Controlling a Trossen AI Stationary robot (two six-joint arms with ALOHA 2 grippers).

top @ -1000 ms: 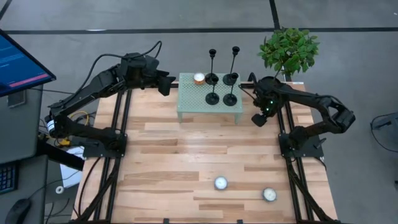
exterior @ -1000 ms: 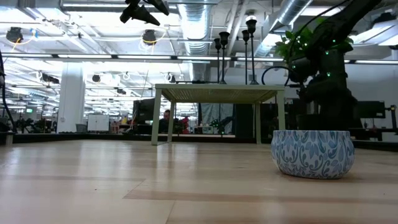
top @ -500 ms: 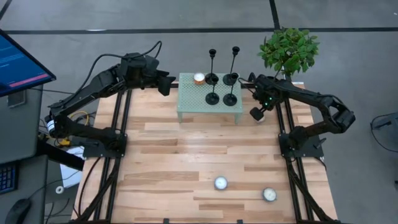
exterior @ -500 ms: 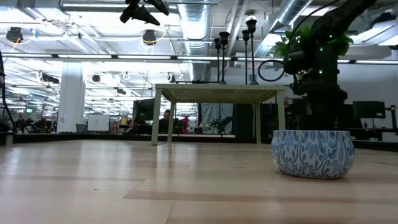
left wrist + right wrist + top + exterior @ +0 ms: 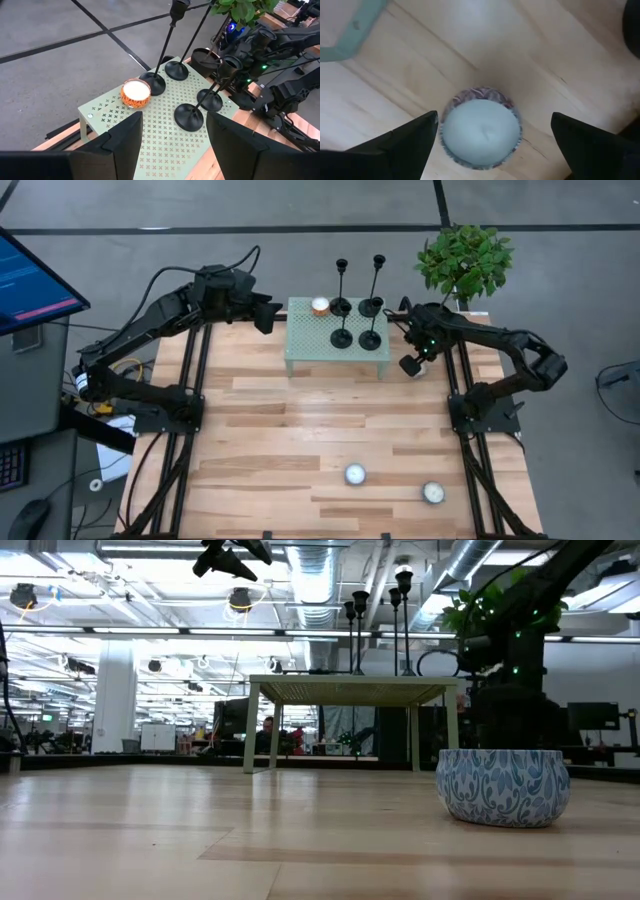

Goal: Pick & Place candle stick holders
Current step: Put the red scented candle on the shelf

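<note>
From above, four candlesticks [image 5: 358, 305] stand together on the right half of a small green stand [image 5: 310, 345] at the far edge of the worktop [image 5: 300, 430]. Two are at the back and two just in front. An orange-rimmed candle [image 5: 320, 306] sits on the stand's back left. The left claw [image 5: 272, 315] hangs just off the stand's left end. The right claw [image 5: 410, 364] hovers low over the worktop just right of the stand, near a potted plant [image 5: 463, 260]. Two more candles [image 5: 355, 474] lie on the near part of the worktop, well apart from the stand.

At worktop height, the stand rises mid-distance with the candlesticks' stems above it, and a blue patterned cup [image 5: 503, 786] sits close by on the right.

Past the left wrist, its fingers [image 5: 120, 145] are partly open with nothing between them, the four candlesticks and orange candle beyond on the stand's perforated top.

Past the right wrist, its fingers [image 5: 400, 142] are wide apart, straddling a white candle [image 5: 481, 132] in a patterned cup on the wood below, without touching it.
</note>
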